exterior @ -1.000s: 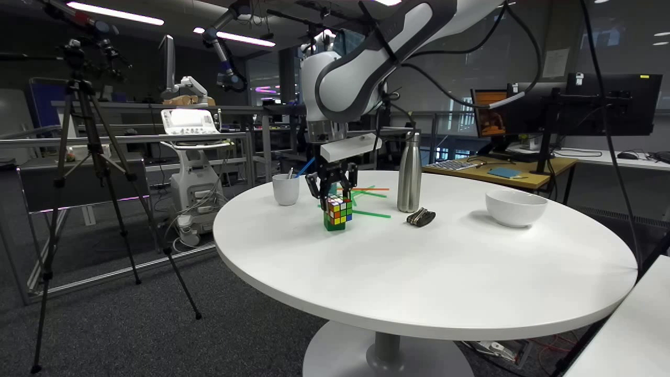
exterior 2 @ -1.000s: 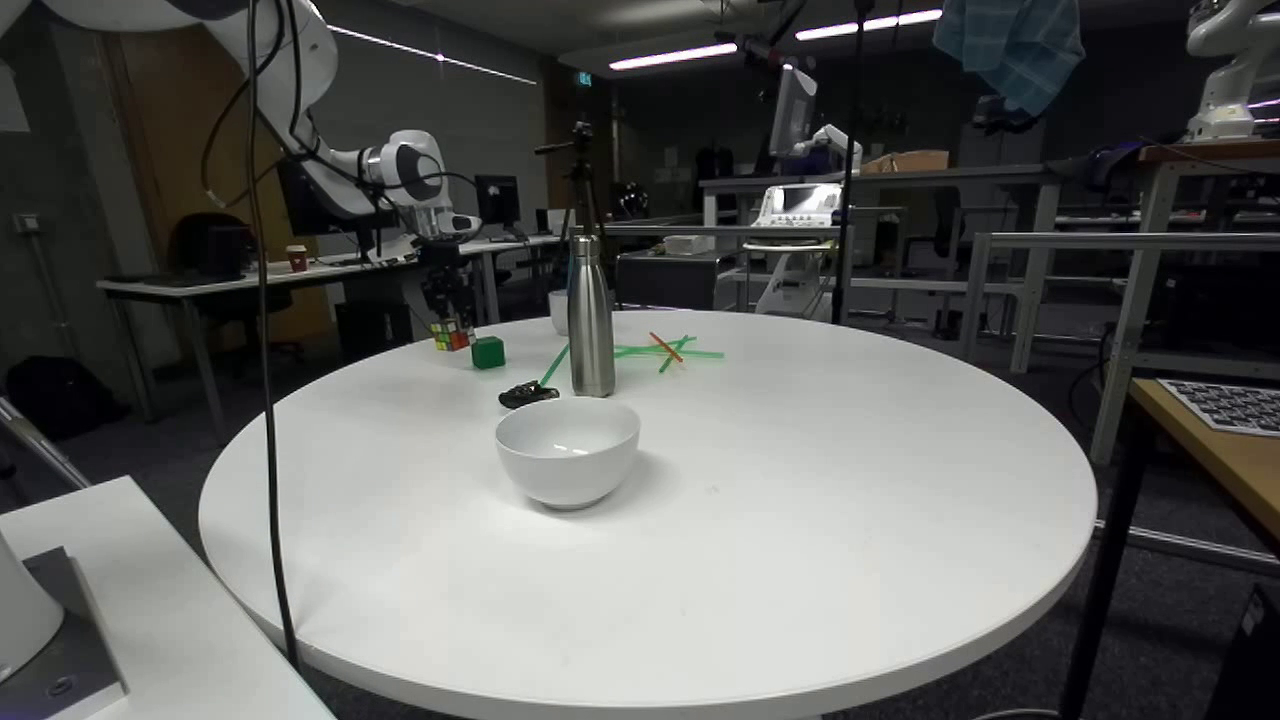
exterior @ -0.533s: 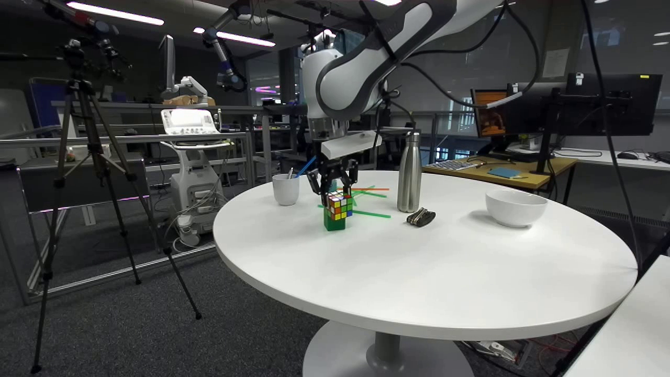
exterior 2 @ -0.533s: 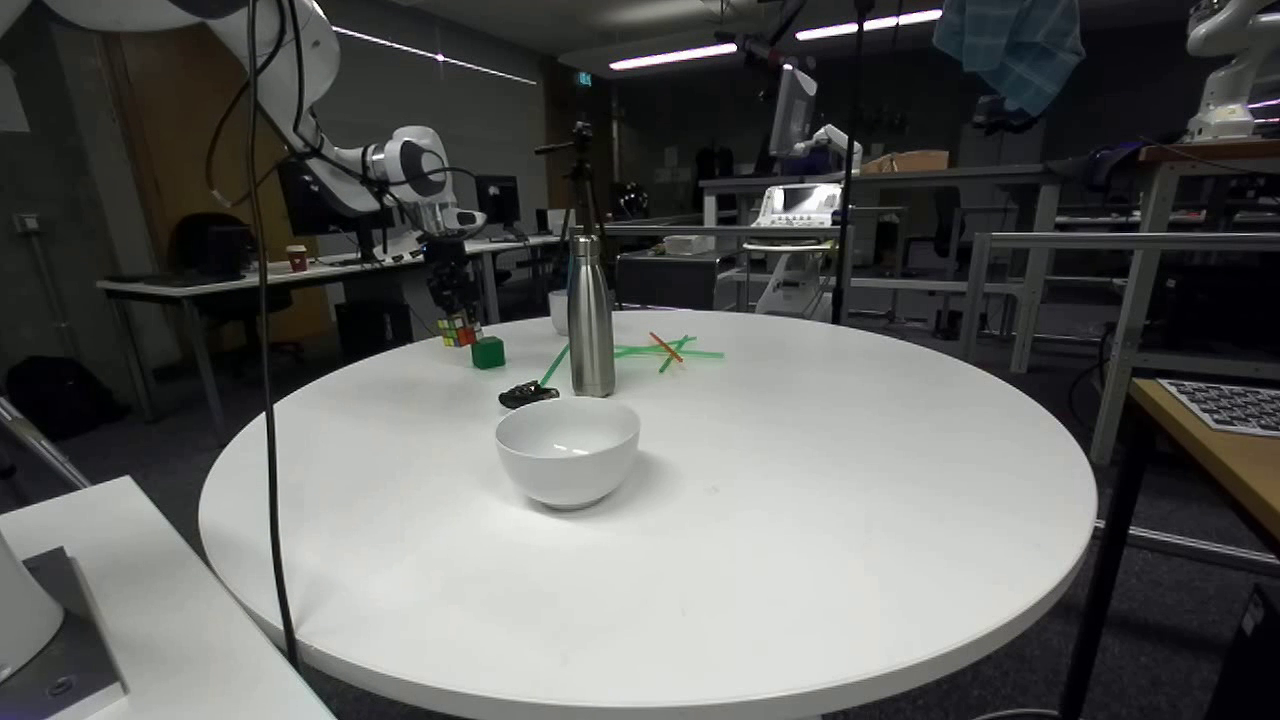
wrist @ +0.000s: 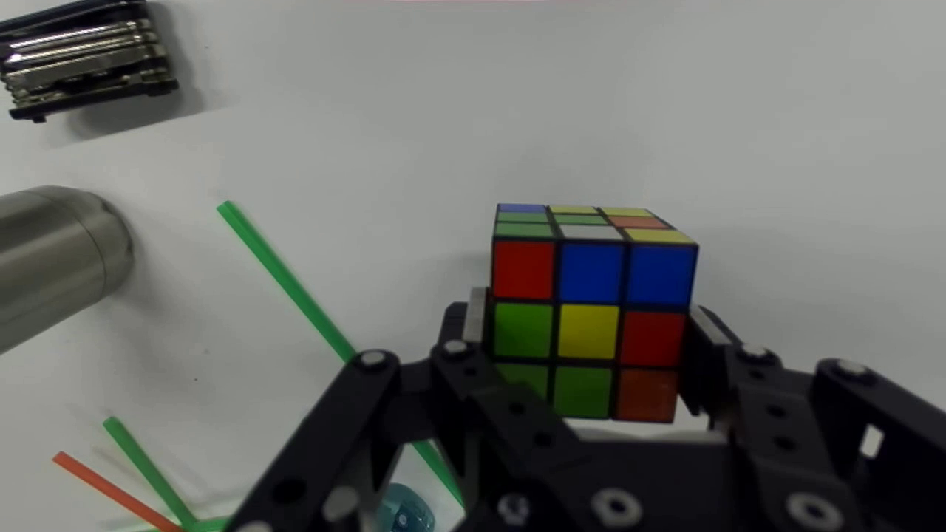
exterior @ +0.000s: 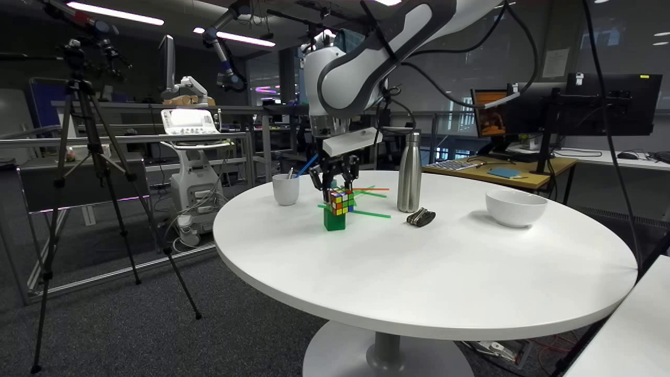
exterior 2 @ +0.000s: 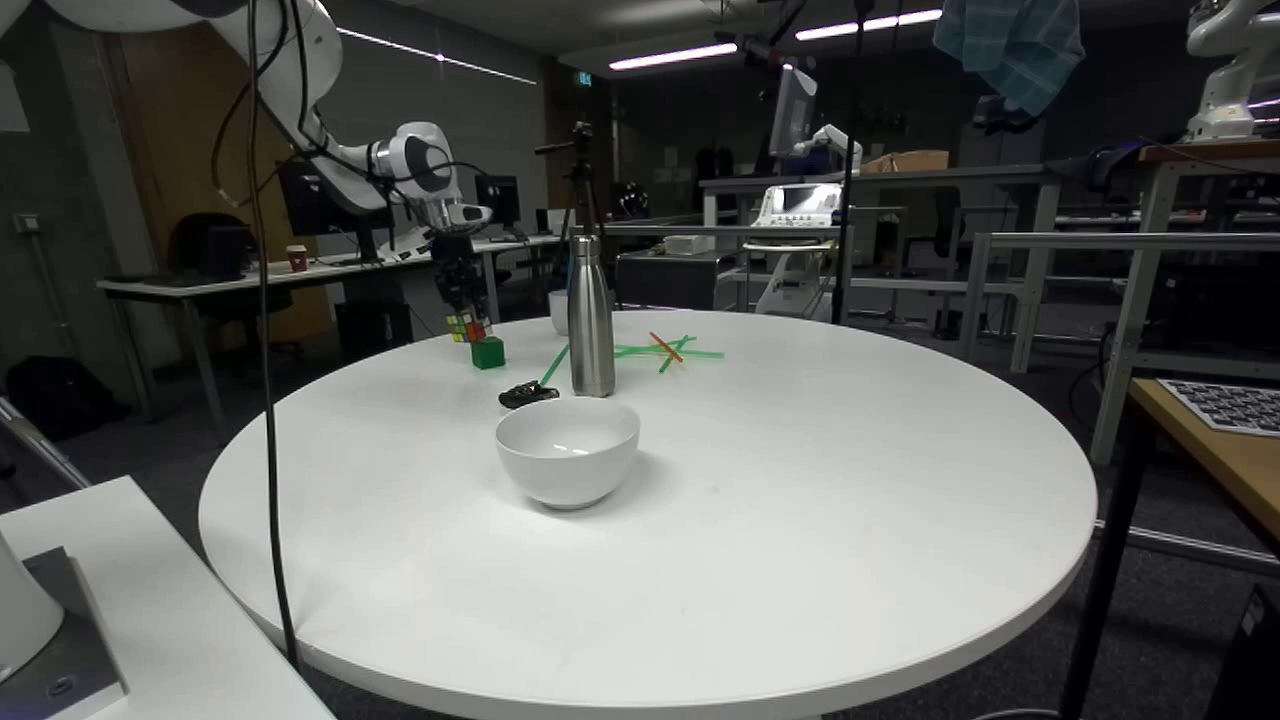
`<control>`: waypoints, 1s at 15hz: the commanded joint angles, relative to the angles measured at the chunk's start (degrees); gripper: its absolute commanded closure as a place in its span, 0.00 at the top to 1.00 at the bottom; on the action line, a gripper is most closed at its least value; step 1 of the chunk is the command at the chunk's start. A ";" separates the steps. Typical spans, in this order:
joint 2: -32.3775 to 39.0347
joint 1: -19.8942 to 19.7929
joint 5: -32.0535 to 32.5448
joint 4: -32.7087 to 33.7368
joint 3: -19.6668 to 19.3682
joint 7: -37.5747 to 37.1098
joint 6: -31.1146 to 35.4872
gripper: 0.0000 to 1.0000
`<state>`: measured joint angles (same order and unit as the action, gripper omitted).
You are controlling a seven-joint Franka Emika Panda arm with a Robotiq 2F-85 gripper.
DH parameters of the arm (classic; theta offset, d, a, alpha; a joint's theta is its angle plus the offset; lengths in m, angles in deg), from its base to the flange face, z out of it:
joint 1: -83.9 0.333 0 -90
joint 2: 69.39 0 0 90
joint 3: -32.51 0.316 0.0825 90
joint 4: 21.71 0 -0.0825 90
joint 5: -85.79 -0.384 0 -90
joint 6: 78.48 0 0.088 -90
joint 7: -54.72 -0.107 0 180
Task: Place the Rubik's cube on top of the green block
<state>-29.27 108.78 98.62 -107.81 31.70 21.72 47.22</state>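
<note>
The multicoloured Rubik's cube (exterior: pixel 342 202) is held between the fingers of my gripper (wrist: pixel 589 325), which is shut on it. The cube also shows in the wrist view (wrist: pixel 587 332) and in an exterior view (exterior 2: pixel 466 328). The plain green block (exterior: pixel 334 221) stands on the white table. In an exterior view the cube overlaps the block's upper part; in an exterior view the block (exterior 2: pixel 488 354) is just below and right of the cube. I cannot tell whether they touch. The block is hidden in the wrist view.
A steel bottle (exterior: pixel 410 173), a black multi-tool (exterior: pixel 421 217) and a white bowl (exterior: pixel 515 208) stand on the table (exterior: pixel 419 272). A white cup (exterior: pixel 286 189) with a blue stick is behind. Green sticks (wrist: pixel 288 284) and a teal item (wrist: pixel 405 510) lie near the gripper.
My gripper has carried the cube upward and to the right in both exterior views. The cube now covers less of the green block in an exterior view. The block has not moved.
</note>
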 commanded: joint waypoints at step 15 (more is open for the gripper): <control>2.26 0.76 1.45 5.38 -1.07 -1.55 -4.20 0.34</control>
<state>-28.97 108.78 98.81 -106.61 31.31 21.70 46.15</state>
